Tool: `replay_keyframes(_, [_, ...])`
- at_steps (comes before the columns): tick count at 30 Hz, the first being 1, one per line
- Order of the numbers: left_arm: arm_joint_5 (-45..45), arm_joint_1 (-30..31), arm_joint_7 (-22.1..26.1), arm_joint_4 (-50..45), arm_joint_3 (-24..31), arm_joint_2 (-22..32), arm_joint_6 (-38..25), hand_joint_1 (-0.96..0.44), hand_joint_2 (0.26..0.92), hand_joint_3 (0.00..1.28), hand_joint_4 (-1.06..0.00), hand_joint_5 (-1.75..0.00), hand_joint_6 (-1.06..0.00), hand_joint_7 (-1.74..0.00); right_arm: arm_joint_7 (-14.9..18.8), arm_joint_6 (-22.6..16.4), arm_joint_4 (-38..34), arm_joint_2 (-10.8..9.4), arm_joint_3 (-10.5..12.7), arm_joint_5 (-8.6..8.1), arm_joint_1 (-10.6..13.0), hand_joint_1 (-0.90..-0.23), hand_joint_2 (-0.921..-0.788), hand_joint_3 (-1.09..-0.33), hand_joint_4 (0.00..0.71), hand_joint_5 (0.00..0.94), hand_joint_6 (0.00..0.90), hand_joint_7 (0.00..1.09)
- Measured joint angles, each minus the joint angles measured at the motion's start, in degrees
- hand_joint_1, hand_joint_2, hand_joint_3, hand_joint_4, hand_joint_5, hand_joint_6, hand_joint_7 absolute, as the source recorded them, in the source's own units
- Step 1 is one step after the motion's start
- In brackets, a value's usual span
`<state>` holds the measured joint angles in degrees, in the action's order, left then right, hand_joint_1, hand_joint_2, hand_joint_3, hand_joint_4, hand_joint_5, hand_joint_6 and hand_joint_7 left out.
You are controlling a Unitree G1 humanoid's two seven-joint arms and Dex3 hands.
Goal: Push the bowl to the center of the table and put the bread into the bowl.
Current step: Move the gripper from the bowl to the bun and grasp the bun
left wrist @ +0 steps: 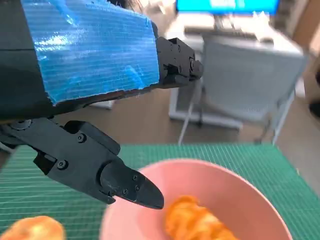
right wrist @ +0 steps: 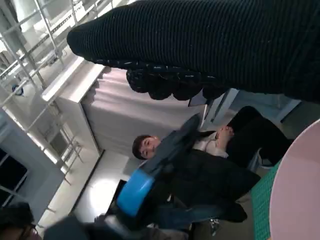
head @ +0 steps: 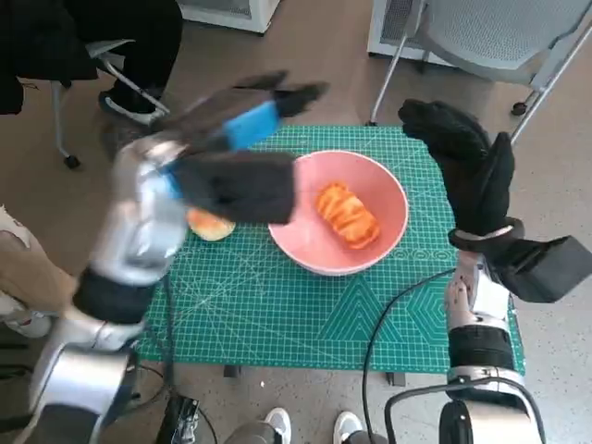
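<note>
Head view: pink bowl (head: 338,213) sits on the green mat (head: 277,314), with one bread (head: 347,214) inside it. A second bread piece (head: 211,225) lies on the mat just left of the bowl. Left hand (head: 236,153) hovers above the bowl's left rim, fingers spread, grasping nothing. Right hand (head: 467,162) is raised just right of the bowl, fingers released.

Left wrist view: black fingers (left wrist: 127,186) are parted over the bowl's rim.

Right wrist view: a seated person (right wrist: 200,165) is behind the left hand.

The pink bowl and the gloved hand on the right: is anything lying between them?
No. In the head view only bare green mat separates the pink bowl from the right hand, which is raised beside it.
</note>
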<state>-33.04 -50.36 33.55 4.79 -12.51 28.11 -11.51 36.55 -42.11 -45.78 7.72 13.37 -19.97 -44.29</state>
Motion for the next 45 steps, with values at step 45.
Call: replay_keyframes(45, [-7.4, 12.6, -1.9, -1.0, -2.8, 4.9, -7.1, -0.46, 0.702, 0.00, 0.00, 0.00, -0.19, 0.00, 3.9, 0.2, -4.2, 0.4, 0.3, -0.46, -1.9, -0.676, -0.921, -0.772, 0.161, 0.001, 0.014, 0.52])
